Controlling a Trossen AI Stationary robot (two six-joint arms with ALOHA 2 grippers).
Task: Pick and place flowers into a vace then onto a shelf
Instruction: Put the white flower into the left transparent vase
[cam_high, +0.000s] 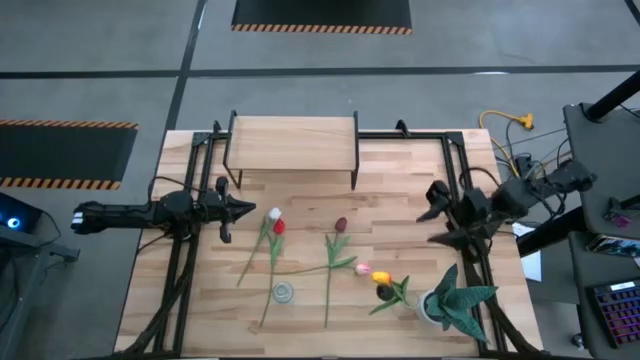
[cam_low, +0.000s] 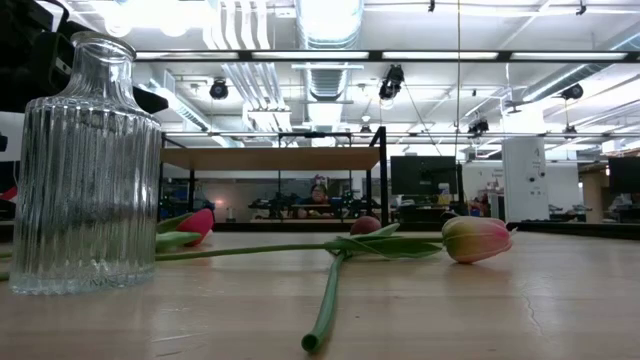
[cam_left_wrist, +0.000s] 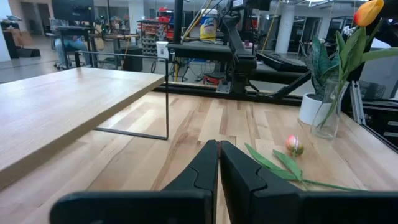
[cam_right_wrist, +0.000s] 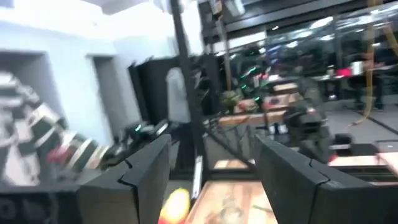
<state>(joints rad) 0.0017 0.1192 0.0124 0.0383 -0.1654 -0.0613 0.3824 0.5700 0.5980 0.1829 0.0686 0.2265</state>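
Several tulips lie flat on the table: a white and a red head (cam_high: 275, 221), a maroon head (cam_high: 341, 225) and a pink head (cam_high: 362, 270). The low view shows their stems (cam_low: 330, 295) crossing. An orange-yellow tulip (cam_high: 384, 280) stands in a small glass (cam_left_wrist: 326, 115). A ribbed glass vase (cam_high: 283, 292) (cam_low: 85, 165) stands upright and holds nothing. The shelf (cam_high: 292, 140) stands at the far edge. My left gripper (cam_high: 250, 207) (cam_left_wrist: 219, 152) is shut, just left of the white head. My right gripper (cam_high: 433, 214) (cam_right_wrist: 211, 168) is open, at the table's right.
A spiky green plant in a white pot (cam_high: 452, 300) stands near the right front corner, beside the orange tulip. Black frame rails (cam_high: 178, 270) run along both table sides. Bare wood lies between the shelf and the flowers.
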